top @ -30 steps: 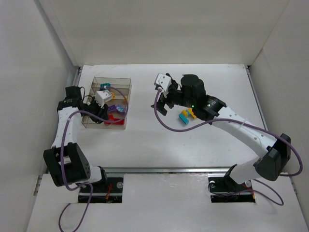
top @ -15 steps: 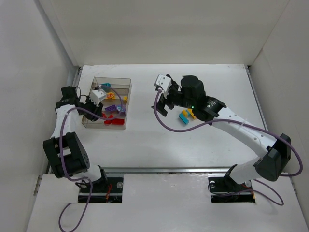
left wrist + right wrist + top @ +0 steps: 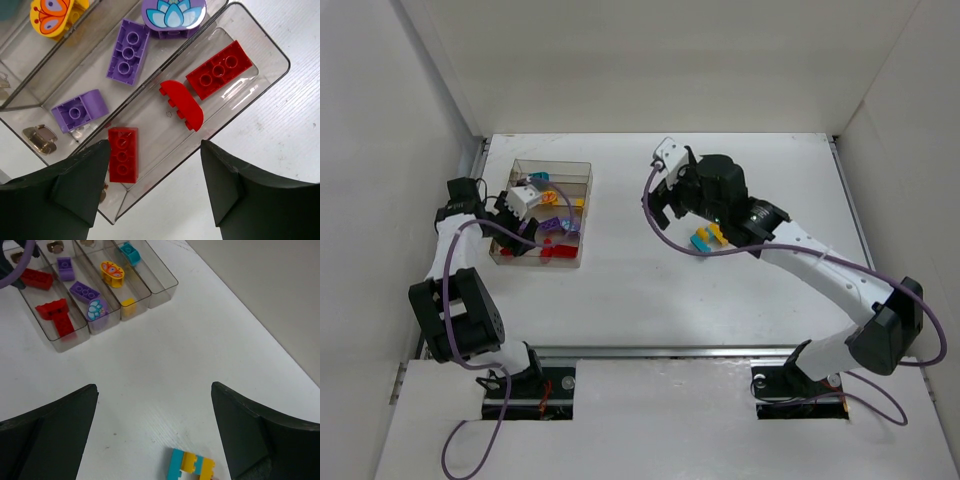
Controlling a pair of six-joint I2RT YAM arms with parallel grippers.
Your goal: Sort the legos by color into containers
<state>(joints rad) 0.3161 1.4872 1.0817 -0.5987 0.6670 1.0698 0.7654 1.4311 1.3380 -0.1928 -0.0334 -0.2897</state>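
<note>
1. left gripper [image 3: 154, 162]: jaws partly spread with nothing between them. it hangs directly over the red compartment [image 3: 272, 75] at one end of the containers [image 3: 161, 286].
2. three red bricks [image 3: 219, 76] lie flat and separate inside that compartment. purple bricks [image 3: 127, 57] lie in the one beside it. no wrong colour is visible in either.
3. right gripper [image 3: 154, 390]: jaws fully spread and empty, above the bare table [image 3: 150, 355]. a joined teal-and-yellow cluster [image 3: 192, 466] lies just below it in the wrist view, well apart from the containers.
4. judgement: the step in hand is picking up that cluster. the right gripper should centre over it, then come down with its fingers across one colour only, leaving the other colour exposed for pulling off.
5. judgement: the left arm should lift straight up first, so that its fingers clear the compartment walls without tipping the box.
</note>
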